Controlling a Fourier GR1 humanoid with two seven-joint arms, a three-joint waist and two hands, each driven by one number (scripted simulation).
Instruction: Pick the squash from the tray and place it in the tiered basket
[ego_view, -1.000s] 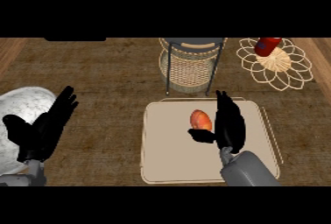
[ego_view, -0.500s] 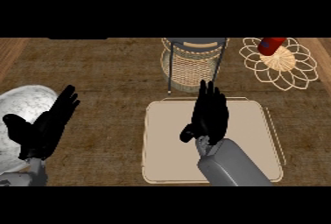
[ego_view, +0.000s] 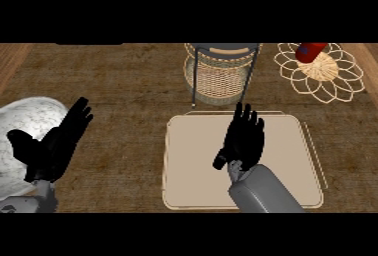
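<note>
The beige tray (ego_view: 291, 155) lies in the middle of the counter. My right hand (ego_view: 244, 137) hovers flat over the tray's centre with its fingers straight, pointing toward the far edge, and it is open. The squash does not show; the spot where it lay is covered by this hand. The tiered basket (ego_view: 221, 75), a wicker cylinder in a dark wire frame, stands just beyond the tray's far edge. At the left, my left hand (ego_view: 52, 147) is open with fingers up, away from the tray.
A white speckled plate (ego_view: 22, 125) lies at the left edge, partly under my left hand. A pale wire flower-shaped stand (ego_view: 347, 82) at the far right holds a red item (ego_view: 310, 50). The counter is brown wood.
My right hand has slid left from the tray's right side to its centre, covering the orange squash that showed a second ago. The left hand has stayed put.
</note>
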